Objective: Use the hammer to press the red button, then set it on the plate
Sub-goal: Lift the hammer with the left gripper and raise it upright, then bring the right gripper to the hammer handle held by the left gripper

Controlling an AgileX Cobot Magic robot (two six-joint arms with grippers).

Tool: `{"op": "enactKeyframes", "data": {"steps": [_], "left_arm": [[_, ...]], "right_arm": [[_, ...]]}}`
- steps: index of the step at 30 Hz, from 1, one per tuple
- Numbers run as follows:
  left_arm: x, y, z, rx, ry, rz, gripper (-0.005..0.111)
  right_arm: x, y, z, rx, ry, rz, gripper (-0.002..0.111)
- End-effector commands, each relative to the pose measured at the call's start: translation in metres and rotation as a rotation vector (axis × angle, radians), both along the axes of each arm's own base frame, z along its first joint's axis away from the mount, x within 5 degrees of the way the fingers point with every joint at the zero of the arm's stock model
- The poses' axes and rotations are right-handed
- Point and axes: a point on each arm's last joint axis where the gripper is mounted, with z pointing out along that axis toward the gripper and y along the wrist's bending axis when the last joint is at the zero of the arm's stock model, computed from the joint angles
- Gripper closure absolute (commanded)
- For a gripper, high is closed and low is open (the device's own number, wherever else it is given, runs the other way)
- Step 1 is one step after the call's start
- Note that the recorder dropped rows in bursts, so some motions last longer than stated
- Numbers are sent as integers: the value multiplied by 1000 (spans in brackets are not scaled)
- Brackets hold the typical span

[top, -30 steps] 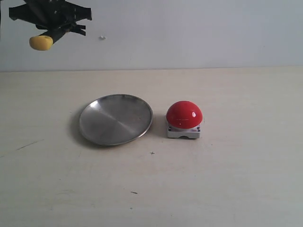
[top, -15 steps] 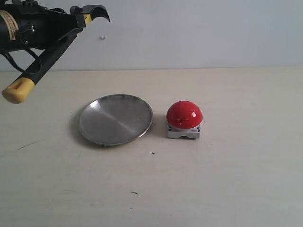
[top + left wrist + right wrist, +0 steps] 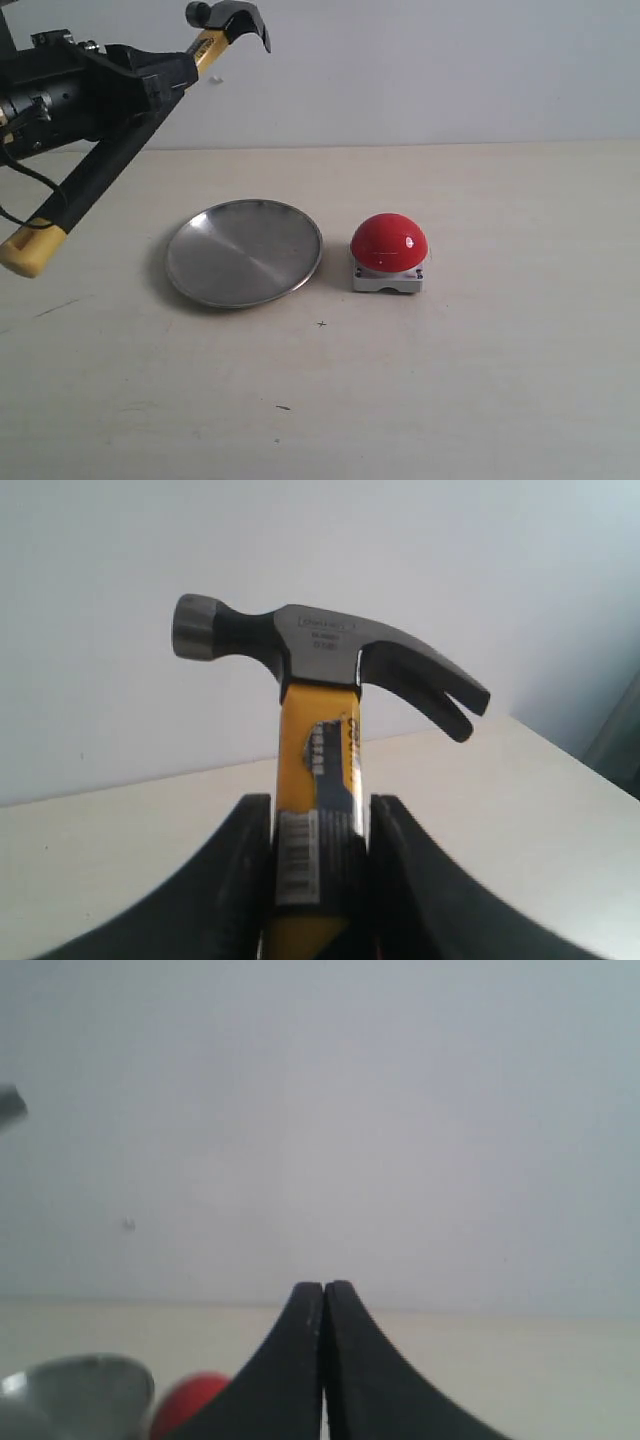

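Observation:
My left gripper (image 3: 165, 75) is high at the upper left, shut on the hammer (image 3: 100, 175) about its handle. The dark head (image 3: 232, 18) points up and to the right, and the yellow tip (image 3: 25, 252) hangs low at the left. In the left wrist view the hammer (image 3: 318, 670) stands between the fingers (image 3: 240, 870) of the gripper (image 3: 318, 815). The plate (image 3: 245, 252) lies on the table, with the red button (image 3: 389, 250) just to its right. The right gripper (image 3: 323, 1288) is shut with nothing in it, and the red button (image 3: 185, 1400) and the plate (image 3: 80, 1390) show beyond it.
The pale table (image 3: 480, 380) stretches wide around the plate and button, with a plain white wall (image 3: 450, 70) behind. A few small dark marks (image 3: 322, 323) dot the tabletop.
The left arm has swung the hammer: its head rose and moved right, its yellow tip dropped lower at the left. Plate and button have not moved.

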Motion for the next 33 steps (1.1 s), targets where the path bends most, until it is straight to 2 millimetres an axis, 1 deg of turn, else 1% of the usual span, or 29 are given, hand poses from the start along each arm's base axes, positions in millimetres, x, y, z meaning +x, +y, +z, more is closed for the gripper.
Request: {"op": "enactKeyframes", "data": {"steps": [1,3,5,7,8,12,15,18,20,22,24,26,28,31,33], "left_arm": [[-4,-2,17,-69,-101,-37,107],[-4,-2,19,-80,-113,-39,107],[-4,-1,21,-86,-138,-38,107],[-5,-2,23,-108,-160,-40,107],[-5,-2,25,-125,-170,-42,107],[-4,0,31,-213,-195,-29,107],[-1,2,32,-260,-188,8,107],[4,5,29,-275,-179,64,107],[7,7,26,-282,-157,96,107],[10,8,22,-284,-133,115,107],[12,7,17,-282,-120,119,107],[15,5,11,-286,-90,129,107],[17,1,4,-273,-59,135,107],[20,-3,-7,-238,-29,140,107],[22,-4,-12,-227,-16,141,107]], "right_arm": [[-3,-4,14,289,-161,18,108],[-3,-6,13,542,-150,49,108],[-2,-6,9,783,-93,82,108],[-1,-4,6,917,-52,107,108],[-1,-4,6,945,-49,114,108],[-2,-3,7,964,-59,138,108],[-3,-2,13,945,-111,169,108],[3,-2,16,918,-121,166,108],[9,-1,28,879,-106,162,108],[17,2,42,789,-81,160,108],[30,6,56,691,-47,174,108],[47,13,62,669,21,213,108],[64,23,66,634,87,303,108],[91,45,61,630,245,514,108],[110,58,54,665,328,652,108]]}}
